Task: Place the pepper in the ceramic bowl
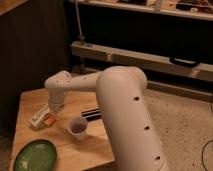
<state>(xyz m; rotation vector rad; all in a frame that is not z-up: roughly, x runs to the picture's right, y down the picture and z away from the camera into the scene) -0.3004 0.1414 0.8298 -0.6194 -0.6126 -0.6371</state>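
The pepper (49, 120) is seen as a short orange strip on the left part of the wooden table (75, 150), pressed against the lower right edge of a white tube-shaped package (38, 116). Its long axis appears to be laid diagonally, alongside the package, from lower left to upper right; which end is the tip cannot be told. The gripper (52, 111) is lowered directly over pepper and package, largely hidden under the arm's wrist (56, 97), and whether it is open or closed cannot be told. A small translucent cup (77, 128) is set upright just right of the pepper, with dark strips (91, 114) beyond it. The ceramic bowl (35, 156), green and shallow, is placed at the table's near left corner, apart from the pepper.
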